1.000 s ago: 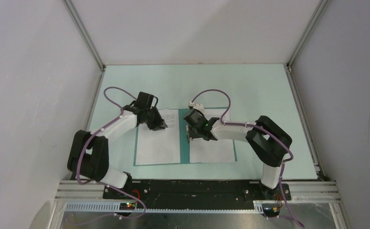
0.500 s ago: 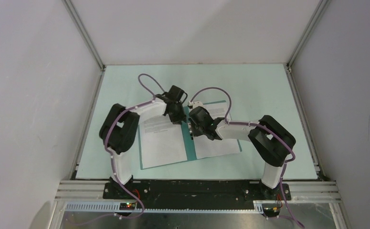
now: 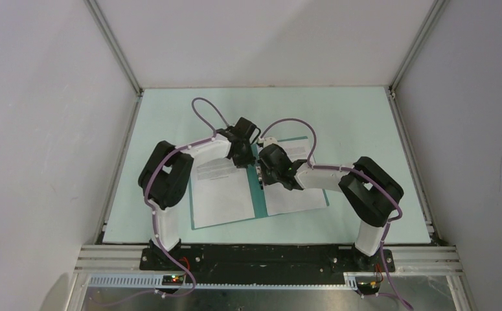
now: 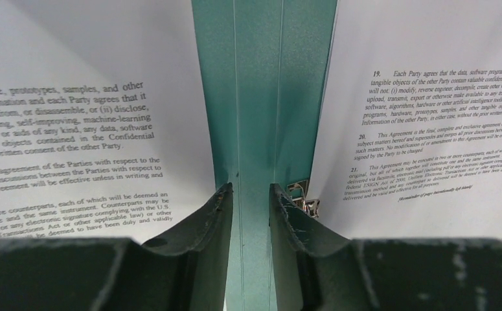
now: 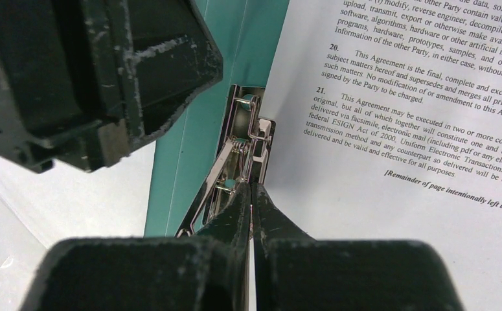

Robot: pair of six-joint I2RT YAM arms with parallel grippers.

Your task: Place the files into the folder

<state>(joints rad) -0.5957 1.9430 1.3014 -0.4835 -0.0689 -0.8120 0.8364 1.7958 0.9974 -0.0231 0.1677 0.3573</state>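
Right now your right gripper [image 5: 252, 192] is clenched on the wire lever of the metal clip fastener [image 5: 245, 133], its fingertips pinched together with the wire between them. Just to the right of that gripper lies the sheet with clauses 19 to 21 [image 5: 397, 129], its inner edge touching the clip. To the gripper's left runs the spine of the open teal folder [image 5: 190, 162]. Your left gripper [image 4: 251, 194] hangs just beyond, over the spine, its jaws a little apart and holding nothing. The other printed sheet [image 4: 86, 116] lies to its left and the clause sheet to its right, one on each half of the folder. The folder lies flat on the pale table [image 3: 339, 116], slightly skewed.
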